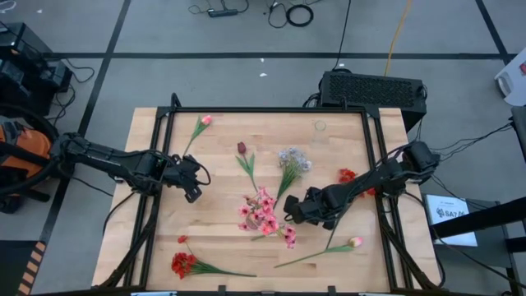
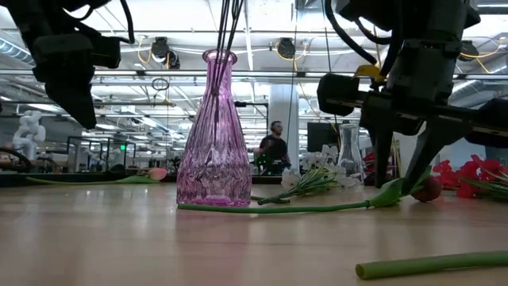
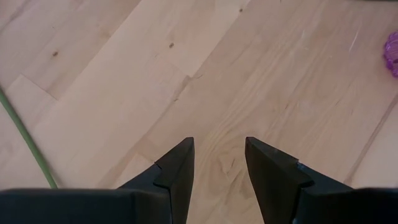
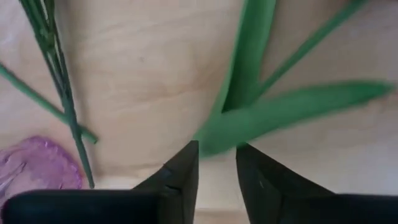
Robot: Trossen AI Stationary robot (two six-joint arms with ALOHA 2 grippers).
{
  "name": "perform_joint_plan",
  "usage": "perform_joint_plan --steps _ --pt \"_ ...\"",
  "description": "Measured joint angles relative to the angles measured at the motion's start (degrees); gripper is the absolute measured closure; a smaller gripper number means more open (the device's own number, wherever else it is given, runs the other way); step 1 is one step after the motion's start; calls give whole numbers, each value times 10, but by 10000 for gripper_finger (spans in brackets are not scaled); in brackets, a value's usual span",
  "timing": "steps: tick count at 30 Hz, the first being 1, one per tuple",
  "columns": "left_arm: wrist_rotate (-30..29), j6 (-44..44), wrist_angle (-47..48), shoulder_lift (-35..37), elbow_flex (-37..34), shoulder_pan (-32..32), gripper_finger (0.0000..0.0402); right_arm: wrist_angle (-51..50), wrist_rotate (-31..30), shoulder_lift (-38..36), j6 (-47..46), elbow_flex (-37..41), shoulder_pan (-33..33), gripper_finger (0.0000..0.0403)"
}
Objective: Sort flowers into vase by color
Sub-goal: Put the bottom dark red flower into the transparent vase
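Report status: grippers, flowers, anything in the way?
Left gripper open, empty, idle at table's left. Right gripper beside pink vase, jaws parted, a green leaf just ahead. Pink spray in vase; other flowers loose on table. Nothing blocking.

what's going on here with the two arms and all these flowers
Two robot arms are sorting artificial flowers into a pink glass vase. The vase already holds a bunch of pink flowers mid-table. The right gripper sits beside it, fingers apart, with green leaves just ahead of them. The left gripper waits open over bare wood. Red, pink and white stems lie loose around the table.
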State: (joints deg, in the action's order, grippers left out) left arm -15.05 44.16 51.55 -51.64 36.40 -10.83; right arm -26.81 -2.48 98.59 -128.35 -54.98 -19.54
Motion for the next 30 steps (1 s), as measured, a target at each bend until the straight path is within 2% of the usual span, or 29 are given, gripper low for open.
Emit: perform_joint_plan --steps 6,10,13,19,22,23,27,30 --pt "0 1 0 0 0 0 252 -1 -19 22 0 -1 9 278" --pt "0 1 0 0 0 0 252 -14 -16 31 13 -3 15 283" --pt "0 1 0 0 0 0 252 -24 -12 32 39 -3 20 305" --pt "0 4 0 0 0 0 252 -33 -12 32 118 -2 33 388" --pt "0 4 0 0 0 0 252 -33 -22 27 143 -2 40 394" --pt "0 4 0 0 0 0 252 -36 -30 22 155 0 44 394" --pt "0 4 -2 0 0 0 252 -97 -140 -22 198 3 69 400" --pt "-1 4 -2 0 0 0 252 -153 -167 -94 255 1 93 400"
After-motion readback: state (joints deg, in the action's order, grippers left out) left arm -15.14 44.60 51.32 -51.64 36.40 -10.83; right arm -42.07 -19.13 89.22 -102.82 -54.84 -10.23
